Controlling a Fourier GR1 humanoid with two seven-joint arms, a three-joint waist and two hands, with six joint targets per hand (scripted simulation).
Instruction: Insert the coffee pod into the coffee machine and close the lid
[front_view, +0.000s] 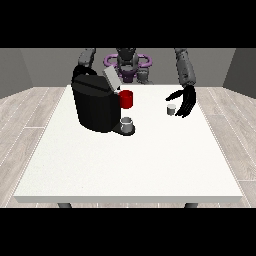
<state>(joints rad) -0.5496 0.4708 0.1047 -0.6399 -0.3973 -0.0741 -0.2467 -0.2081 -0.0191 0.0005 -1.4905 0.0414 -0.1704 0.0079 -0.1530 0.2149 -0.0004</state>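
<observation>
The coffee pod (171, 110) stands on the table (130, 165) just beside the relaxed, empty hand at the view's right (186, 101)

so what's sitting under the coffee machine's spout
A small grey cup stands on the machine's base, below the spout. The black coffee machine covers the table behind it, and the cup's contents cannot be seen.

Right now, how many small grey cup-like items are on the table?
2. One grey cup sits on the coffee machine's base under the spout; the other, the coffee pod, stands by the hand at the view's right. The machine may hide others.
</observation>
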